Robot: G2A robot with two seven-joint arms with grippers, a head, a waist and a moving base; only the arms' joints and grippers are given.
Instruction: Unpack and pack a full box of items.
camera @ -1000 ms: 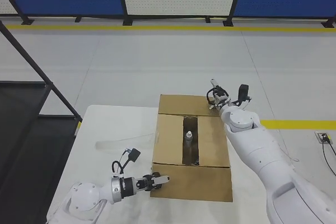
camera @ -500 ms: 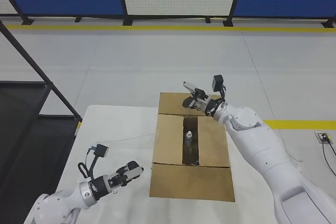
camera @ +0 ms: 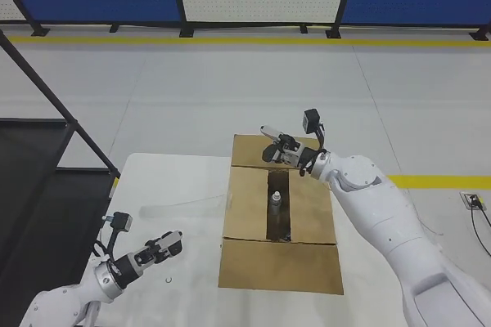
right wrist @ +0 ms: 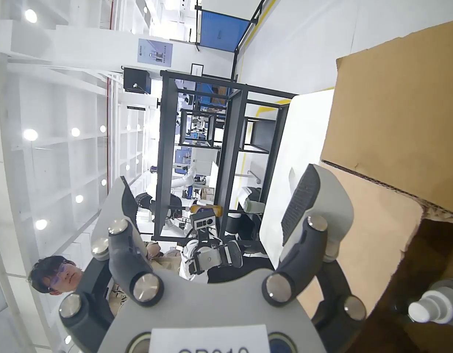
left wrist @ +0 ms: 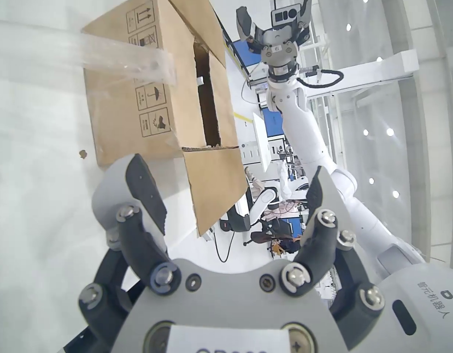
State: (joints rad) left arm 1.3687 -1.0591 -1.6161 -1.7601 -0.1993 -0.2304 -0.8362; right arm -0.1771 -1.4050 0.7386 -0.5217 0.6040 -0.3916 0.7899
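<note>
The left arm lies low over the white table (camera: 172,184), coming in from the 7 o'clock corner with its forearm aimed toward 2 o'clock. The left gripper (camera: 170,243) (left wrist: 226,170) hovers above bare tabletop, near the box at about its 8 o'clock and apart from it. Its fingers (left wrist: 145,189) are spread wide, holding and touching nothing.

The right arm stretches from the 5 o'clock corner up along the box's 3 o'clock side and bends in over the far flap. The right gripper (camera: 272,141) (right wrist: 215,178) is raised above the box at its 12 o'clock end, pointing toward 10 o'clock. Its fingers (right wrist: 303,200) are also wide apart and empty.

The cardboard box (camera: 250,204) (left wrist: 153,86) sits on the 3 o'clock half of the table. Its near and far flaps are folded outward, and the two long flaps leave a narrow slot down the middle. A white-capped bottle (camera: 275,199) (right wrist: 432,305) stands in that slot.

A strip of clear plastic (camera: 159,210) (left wrist: 127,62) lies at the box's 9 o'clock. A small scrap (camera: 169,280) (left wrist: 82,153) rests at 6 o'clock of the left gripper.
</note>
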